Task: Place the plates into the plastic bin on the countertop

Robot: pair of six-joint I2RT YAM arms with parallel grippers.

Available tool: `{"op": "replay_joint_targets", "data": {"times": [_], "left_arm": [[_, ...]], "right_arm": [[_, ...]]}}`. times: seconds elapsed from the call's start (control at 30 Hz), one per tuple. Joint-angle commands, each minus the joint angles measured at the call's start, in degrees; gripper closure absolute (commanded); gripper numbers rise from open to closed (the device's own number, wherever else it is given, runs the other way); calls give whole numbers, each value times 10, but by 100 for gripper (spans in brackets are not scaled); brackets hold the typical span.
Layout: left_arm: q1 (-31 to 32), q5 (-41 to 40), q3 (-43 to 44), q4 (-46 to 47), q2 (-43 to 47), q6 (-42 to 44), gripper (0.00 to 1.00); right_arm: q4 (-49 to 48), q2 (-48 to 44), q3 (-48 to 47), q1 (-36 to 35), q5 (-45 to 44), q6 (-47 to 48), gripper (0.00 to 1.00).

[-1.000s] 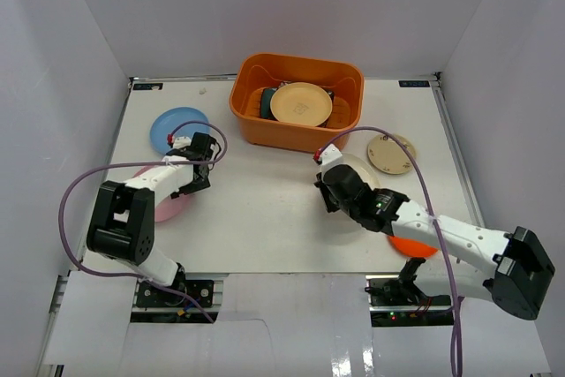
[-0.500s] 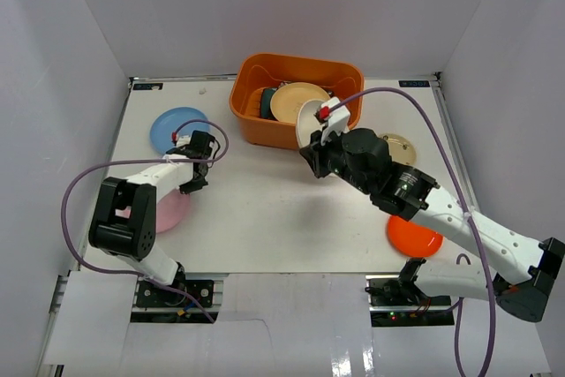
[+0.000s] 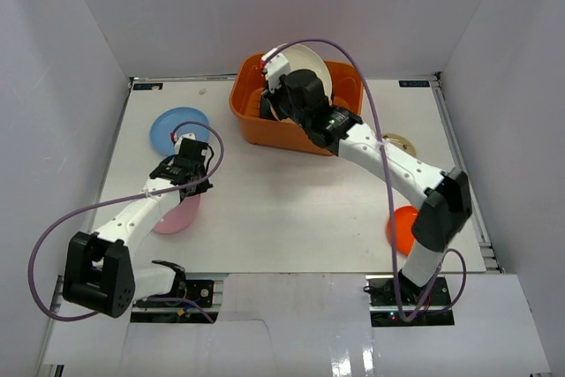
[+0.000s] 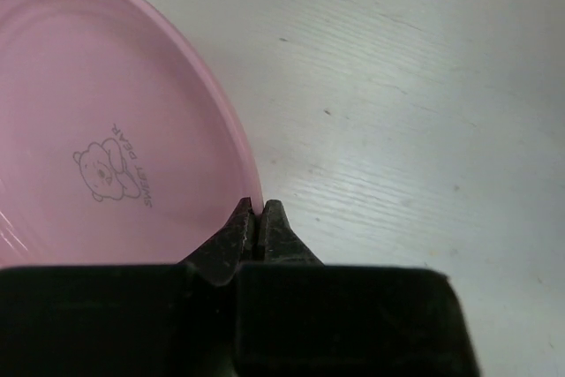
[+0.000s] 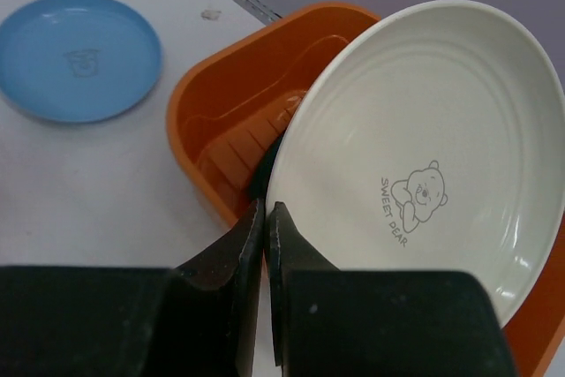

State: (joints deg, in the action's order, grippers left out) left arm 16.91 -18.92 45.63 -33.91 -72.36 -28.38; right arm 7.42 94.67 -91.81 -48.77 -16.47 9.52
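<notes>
Hanging over the bin (image 5: 234, 86), our right claw (image 5: 266, 207) clamps the cream plate (image 5: 424, 156); left claw (image 4: 259, 209) clamps pink plate (image 4: 106, 112).

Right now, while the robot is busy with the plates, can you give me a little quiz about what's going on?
1. True or false: the right fingers hold the cream plate over the orange bin.
2. Which plate do the left fingers pinch by its rim?
A. blue plate
B. pink plate
C. orange plate
3. Fill in the blank: the little animal printed on the cream plate is a ____.

Key: 1 true; 2 B; 3 bear.
</notes>
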Motion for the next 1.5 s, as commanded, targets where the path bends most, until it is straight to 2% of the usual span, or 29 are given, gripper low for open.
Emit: {"op": "replay_joint_targets", "data": {"times": [0.0,0.13,0.3,0.53,0.63,0.67,0.73,0.77,0.8,0.87,1.0,1.07,1.1,1.13,1.17,1.2,1.27,1.47], "left_arm": [[15,69,-14,30,48,-12,100],[31,83,-10,32,91,4,100],[33,96,4,32,134,11,100],[34,105,70,21,151,33,100],[34,107,111,22,135,39,100],[35,108,131,23,129,39,100],[37,112,151,27,120,39,100],[44,113,173,31,106,39,100],[49,113,184,32,99,39,100],[64,100,205,39,86,42,100],[113,70,308,42,18,59,100],[124,60,348,42,-10,65,100],[139,53,385,46,-40,74,100],[146,45,407,47,-57,81,100],[153,36,426,48,-75,87,100],[168,24,467,51,-113,101,100],[193,14,510,56,-156,122,100],[237,-9,693,58,-341,221,100]], "right_arm": [[-33,66,-74,39,27,59,92],[-32,185,-157,66,57,60,92],[-29,263,-209,74,43,67,92],[-28,278,-184,76,56,9,92],[-28,268,-166,77,49,-12,82],[-28,264,-161,77,47,-16,73],[-27,246,-147,77,40,-32,64],[-28,229,-141,78,39,-37,53],[-28,220,-131,79,39,-44,48],[-25,198,-119,82,38,-55,42],[-26,104,-66,93,29,-93,42],[-28,61,-8,108,30,-146,46],[-42,13,20,113,30,-162,52],[-53,-12,49,119,32,-176,62],[-63,-40,114,126,32,-205,84],[-88,-95,149,133,34,-221,92],[-113,-175,251,135,38,-241,92],[-116,-338,403,141,57,-274,92]]}}
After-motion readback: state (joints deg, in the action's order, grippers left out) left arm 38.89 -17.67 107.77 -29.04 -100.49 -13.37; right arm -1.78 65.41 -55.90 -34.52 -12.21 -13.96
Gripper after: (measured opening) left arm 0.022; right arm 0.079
